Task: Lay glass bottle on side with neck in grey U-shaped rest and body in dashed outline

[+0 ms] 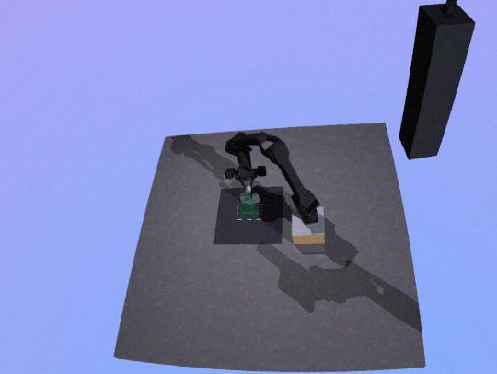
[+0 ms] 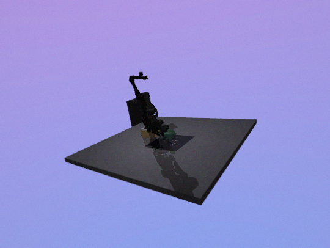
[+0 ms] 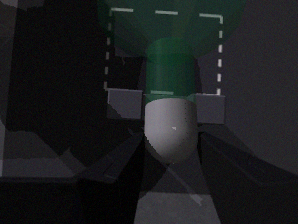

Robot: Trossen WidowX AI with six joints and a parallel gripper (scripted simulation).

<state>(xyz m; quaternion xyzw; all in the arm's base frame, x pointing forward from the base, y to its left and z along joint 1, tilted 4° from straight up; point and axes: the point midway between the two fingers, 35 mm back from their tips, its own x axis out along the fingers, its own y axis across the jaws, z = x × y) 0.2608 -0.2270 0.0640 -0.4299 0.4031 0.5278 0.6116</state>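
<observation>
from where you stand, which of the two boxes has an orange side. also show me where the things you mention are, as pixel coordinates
The low box (image 1: 308, 239) (image 2: 146, 133) under the arm (image 1: 286, 166) (image 2: 146, 102): its side is orange, its top pale; the tall box (image 1: 446, 92) (image 2: 133, 113) is black.

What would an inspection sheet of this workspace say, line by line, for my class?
Surface: grey speckled slab with a dark square mat.
Job's things: green glass bottle, pale cap; grey U-shaped rest; dashed outline.
Clutter: nothing seen.
Claw: closed on the bottle's capped neck end.
Cables: nothing seen.
Surroundings: dark rectangular column beyond the slab; white-and-orange block under the arm's foot.
</observation>
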